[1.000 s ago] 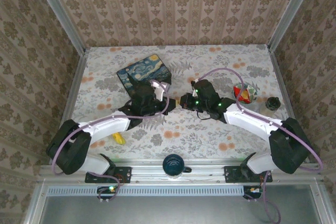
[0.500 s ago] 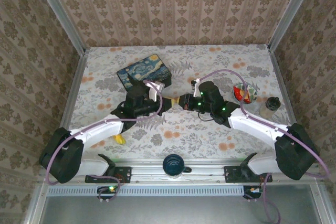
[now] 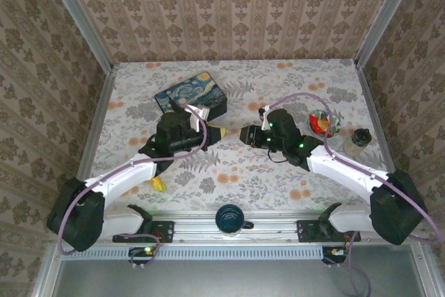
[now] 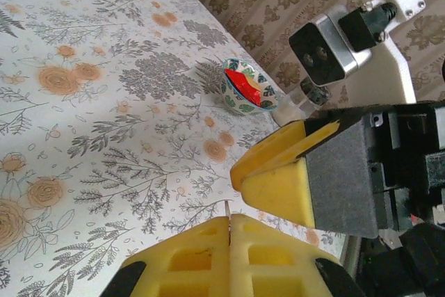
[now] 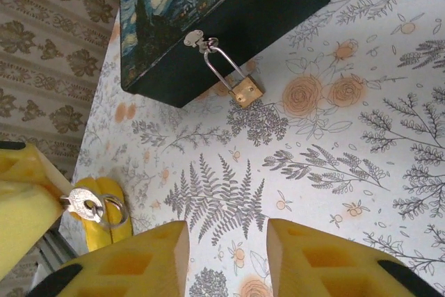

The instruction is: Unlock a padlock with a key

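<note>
The small brass padlock [image 5: 245, 91] hangs by its silvery shackle from the latch of the blue painted tin box [image 5: 208, 19], and rests against the box's dark side. My left gripper [image 4: 229, 219] is shut on the key [image 5: 85, 206]. The key's silver head and ring stick out beside the left gripper's yellow finger [image 5: 21, 199], and a thin edge of the key [image 4: 228, 208] shows between the closed pads. My right gripper [image 5: 226, 255] is open over the flowered cloth with nothing between its fingers. In the top view, the left gripper [image 3: 215, 130] and the right gripper [image 3: 245, 135] face each other a short way apart.
The tin box [image 3: 191, 97] lies behind the left gripper. A banana [image 3: 158, 184] lies at the near left and a dark mug [image 3: 233, 219] at the front edge. At the right are a patterned bowl [image 3: 323, 123] and a small jar [image 3: 359, 138].
The two grippers were tip to tip and have drawn apart. My right gripper has opened. My left gripper has moved back to the left, shut on the key.
</note>
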